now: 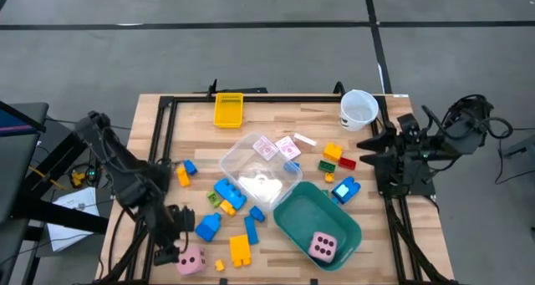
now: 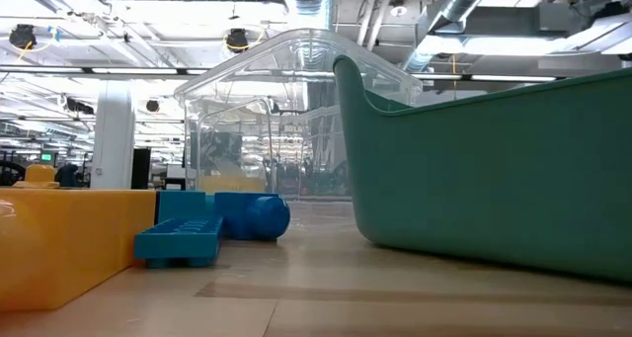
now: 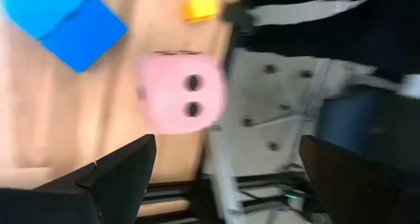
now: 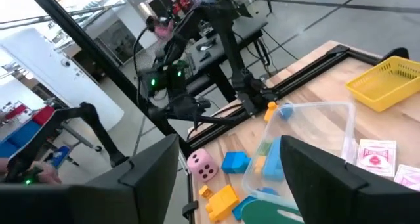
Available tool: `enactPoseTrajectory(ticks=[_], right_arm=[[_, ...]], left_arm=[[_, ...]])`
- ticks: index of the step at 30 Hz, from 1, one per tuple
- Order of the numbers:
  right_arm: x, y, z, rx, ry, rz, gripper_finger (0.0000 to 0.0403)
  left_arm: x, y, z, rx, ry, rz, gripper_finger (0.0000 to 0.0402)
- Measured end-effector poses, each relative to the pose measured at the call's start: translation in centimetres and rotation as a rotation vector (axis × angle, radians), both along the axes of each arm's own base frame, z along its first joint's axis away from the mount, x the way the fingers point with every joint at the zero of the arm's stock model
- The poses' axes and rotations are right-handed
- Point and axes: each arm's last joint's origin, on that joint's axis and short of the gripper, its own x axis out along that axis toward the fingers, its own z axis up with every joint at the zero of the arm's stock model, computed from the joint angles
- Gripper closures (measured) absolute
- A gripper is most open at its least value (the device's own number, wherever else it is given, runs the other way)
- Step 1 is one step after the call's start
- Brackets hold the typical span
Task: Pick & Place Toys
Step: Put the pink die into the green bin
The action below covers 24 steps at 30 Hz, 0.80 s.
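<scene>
A pink dark-dotted die [image 1: 191,260] lies near the table's front left corner. My left gripper [image 1: 170,248] hangs just left of it and above it, open, and touches nothing. In the left wrist view the die [image 3: 180,92] lies ahead of the spread fingers [image 3: 121,171]. A second pink die [image 1: 323,246] lies in the teal tub [image 1: 294,218]. Blue, yellow, orange, red and green bricks [image 1: 230,193] lie scattered around a clear container [image 1: 259,168]. Pink-white cards [image 1: 266,147] lie at its far side. My right gripper [image 1: 364,146] is raised at the table's right edge, open and empty [image 4: 230,178].
A yellow basket [image 1: 227,109] and a white cup [image 1: 358,108] stand at the far edge. A black frame rail [image 1: 160,134] runs along the table's left side. In the low view a yellow brick [image 2: 59,243], blue bricks [image 2: 180,240] and the tub wall [image 2: 494,169] stand close.
</scene>
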Motion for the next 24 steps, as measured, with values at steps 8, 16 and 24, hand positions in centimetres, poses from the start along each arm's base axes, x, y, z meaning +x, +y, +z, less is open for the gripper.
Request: enactPoseTrajectory(ticks=[8, 16, 24], right_arm=[[0.0, 0.0, 0.0, -0.007, -0.004, -0.004, 0.0148], [0.0, 0.0, 0.0, -0.015, -0.003, -0.003, 0.0148], [0.0, 0.0, 0.0, -0.014, -0.003, -0.003, 0.0148]], left_arm=[[0.8, -1.8, -3.2, 0.19, 0.032, -0.073, 0.0028], [1.6, -2.7, -6.3, 0.159, 0.019, -0.053, 0.0054], [0.2, -1.2, -9.4, 0.13, 0.077, -0.001, 0.0099]])
